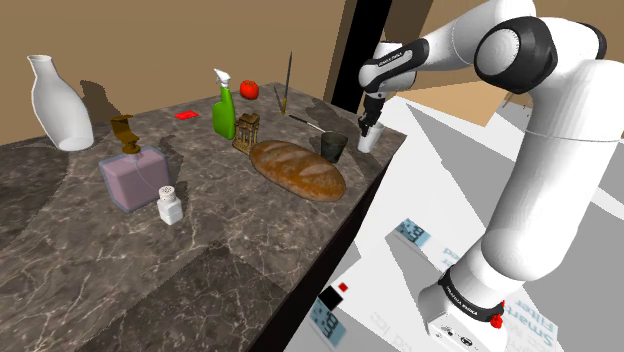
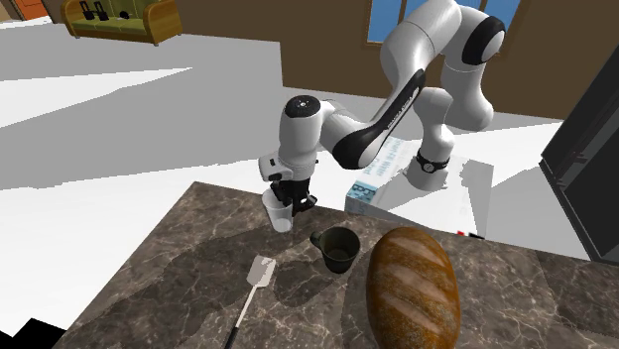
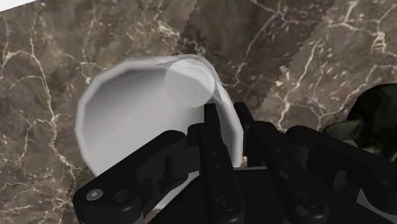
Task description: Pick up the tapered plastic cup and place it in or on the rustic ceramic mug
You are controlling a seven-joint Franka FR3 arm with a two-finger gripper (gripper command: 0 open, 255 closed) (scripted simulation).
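Jaws clamped tight on the wall of the white tapered cup (image 2: 279, 212), we've got it right at the marble table's (image 2: 169, 283) edge, near the dark mug (image 2: 339, 248); we can't tell whether the cup touches the table, with the bread loaf (image 2: 413, 288) just beside the mug

A: First item?
B: White tapered cup (image 2: 280, 213), upright, mouth up, left of centre in the second exterior view; possibly lifted slightly, hard to tell.
A: Second?
B: Dark mug (image 2: 339, 248), handled, upright, just right of the cup, not touching.
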